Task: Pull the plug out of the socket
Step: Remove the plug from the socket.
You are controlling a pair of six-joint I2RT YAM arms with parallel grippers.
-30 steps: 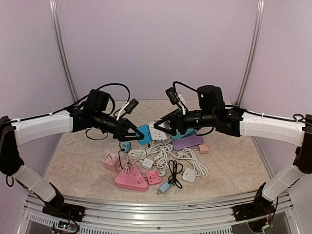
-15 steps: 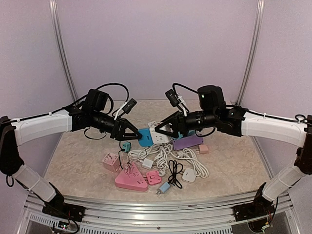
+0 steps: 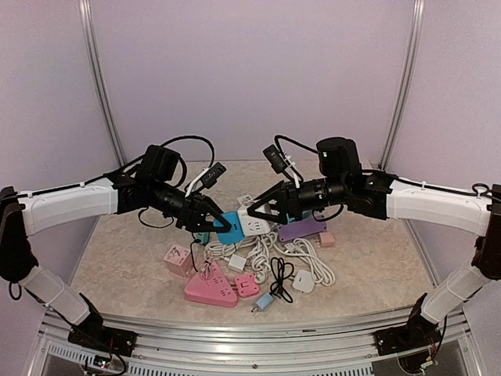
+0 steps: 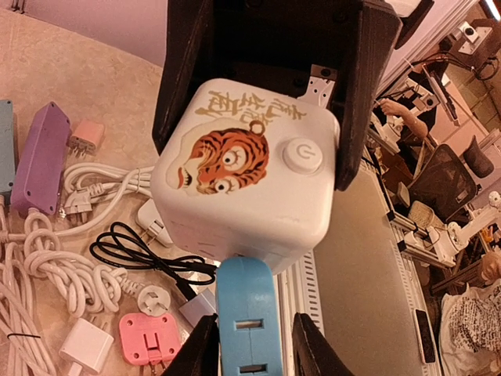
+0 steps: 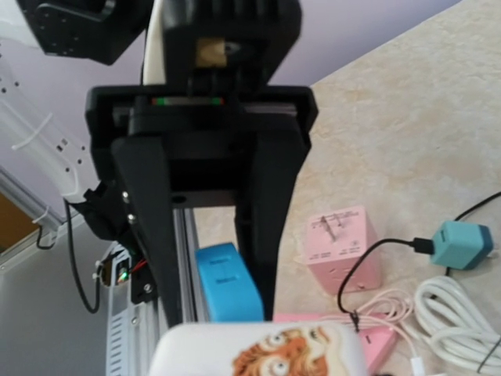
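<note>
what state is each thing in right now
cube socket, clamped in the right tool
blue plug, plugged into the cube socket
right tool, shut on the cube socket
left tool, a finger on either side of the blue plug, grip unclear

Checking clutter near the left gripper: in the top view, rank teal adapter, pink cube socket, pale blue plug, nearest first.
1. Teal adapter, just beside the left gripper.
2. Pink cube socket, front-left.
3. Pale blue plug, near table edge.

Left gripper (image 3: pixel 220 226) and right gripper (image 3: pixel 254 218) raised mid-air, almost tip-to-tip, right jaws clamped.
</note>
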